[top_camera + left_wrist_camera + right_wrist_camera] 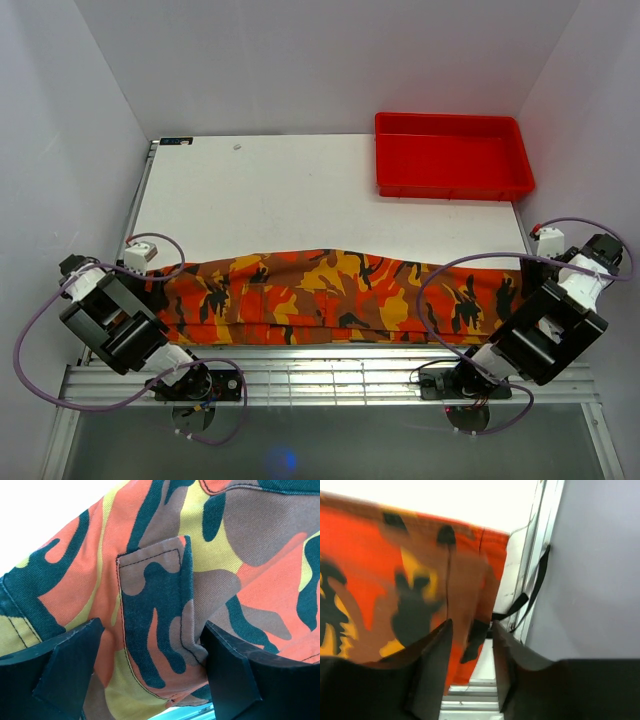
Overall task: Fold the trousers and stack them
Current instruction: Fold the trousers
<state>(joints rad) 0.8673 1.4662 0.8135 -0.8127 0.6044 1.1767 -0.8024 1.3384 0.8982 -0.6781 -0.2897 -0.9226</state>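
Observation:
The trousers, in orange, red, yellow and dark camouflage, lie stretched left to right along the near edge of the white table. My left gripper sits at their left end. Its fingers stand wide apart over the cloth, with a stitched flap between them. My right gripper is at the right end of the trousers. Its fingers are a narrow gap apart, and the blurred corner of the cloth lies in that gap without being pinched.
A plain red tray sits at the table's back right. A slatted metal ledge runs along the near edge. The grey side wall and a black strap stand close to the right gripper.

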